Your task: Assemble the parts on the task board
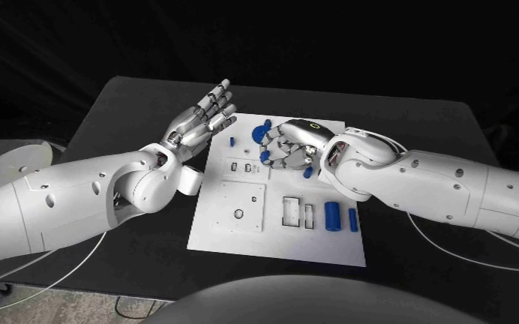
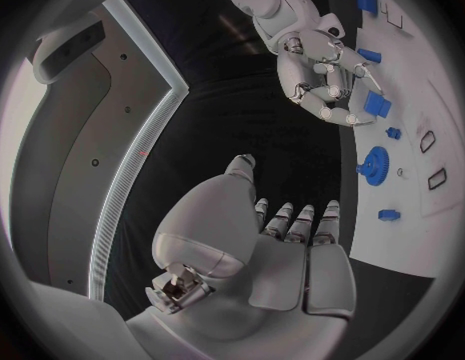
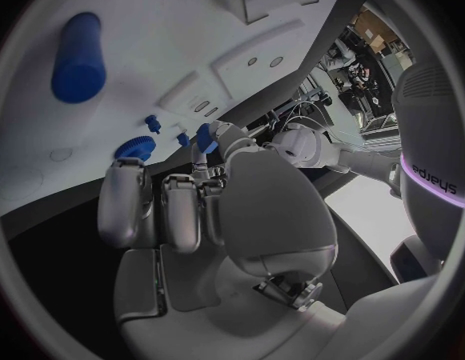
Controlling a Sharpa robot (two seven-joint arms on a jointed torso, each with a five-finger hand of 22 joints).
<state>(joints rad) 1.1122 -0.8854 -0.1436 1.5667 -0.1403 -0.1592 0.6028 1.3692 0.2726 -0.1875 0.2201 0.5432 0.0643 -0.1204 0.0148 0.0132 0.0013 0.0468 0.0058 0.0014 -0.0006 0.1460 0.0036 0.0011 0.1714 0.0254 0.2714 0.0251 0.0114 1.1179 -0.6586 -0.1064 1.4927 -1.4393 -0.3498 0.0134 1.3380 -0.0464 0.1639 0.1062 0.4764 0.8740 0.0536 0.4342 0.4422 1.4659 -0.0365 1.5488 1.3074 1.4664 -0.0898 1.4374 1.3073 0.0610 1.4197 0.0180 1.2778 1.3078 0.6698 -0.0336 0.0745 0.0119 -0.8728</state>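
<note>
The white task board (image 1: 283,245) lies in the middle of the black table. My right hand (image 1: 288,145) hovers over its far part with fingers curled in, pinching a small blue part (image 2: 377,104) at the fingertips. Just beyond that hand a blue gear (image 1: 259,133) sits on the board. A small blue peg (image 1: 230,142) stands near the far left edge, and two blue cylinders (image 1: 333,217) lie side by side at the near right. My left hand (image 1: 205,121) is raised beside the board's far left corner, fingers spread, holding nothing.
Rectangular slots (image 1: 292,211) and a square plate with holes (image 1: 240,208) mark the near half of the board. Bare black table (image 1: 130,106) surrounds the board on all sides, and my two forearms flank it.
</note>
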